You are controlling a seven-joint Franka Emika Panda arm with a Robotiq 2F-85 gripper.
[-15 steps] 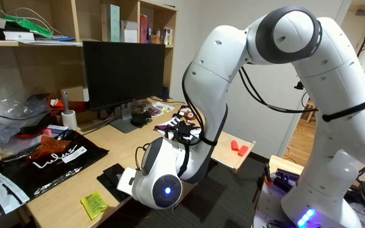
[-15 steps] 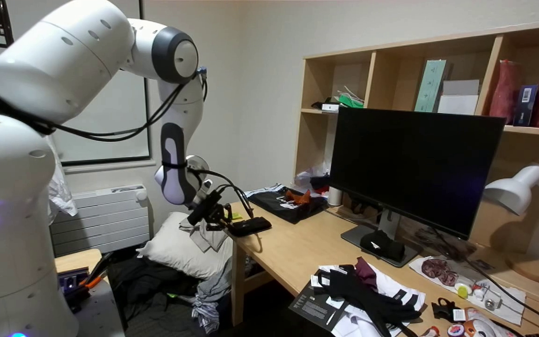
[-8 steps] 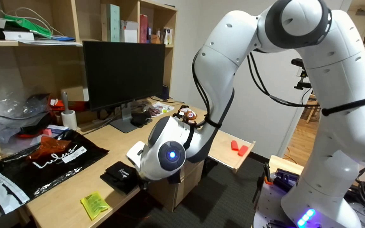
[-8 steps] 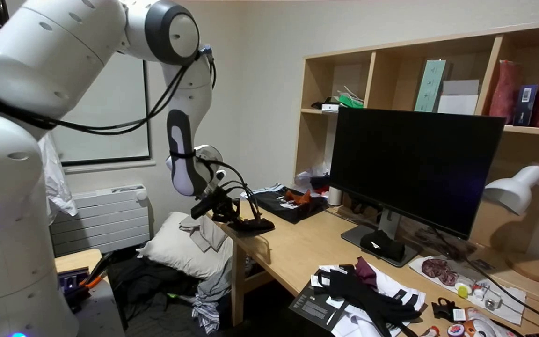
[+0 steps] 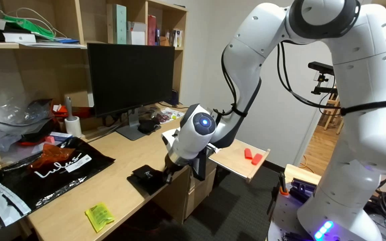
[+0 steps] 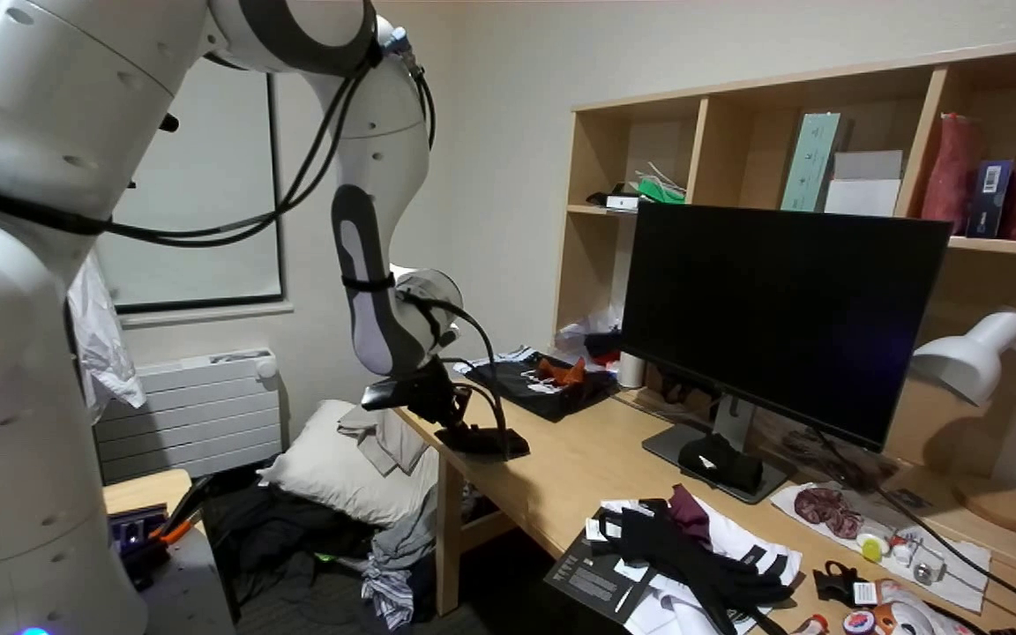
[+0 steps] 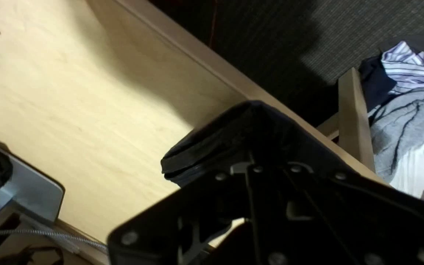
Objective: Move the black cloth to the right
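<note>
Since the earlier frames, the cloth and the gripper have shifted together along the front edge of the worktop, the edge facing the arm, towards the arm's own right and away from the yellow packet.

Nearest, at that front edge, is the cloth: black, folded in layers, a small white mark on top. The gripper reaches down to its front right side. In the wrist view the jaws stand close together over the dark fabric, so the gripper appears clenched on the cloth, though black against black hides the exact pinch. Whether the cloth lies flat or is raised, I cannot tell.

It should prove light, soft and hard to break; the likelier trouble is layers slipping apart and trailing. The best hold is probably a pinch through all the folds, near where the gripper is, rather than on a loose flap.

The packet lies near the front left corner; gloves lie well to the right, the way the task leads. Farther back, a large black bag with orange film on it stretches along the left edge. Farthest, a monitor stands along the back edge before a shelf.
</note>
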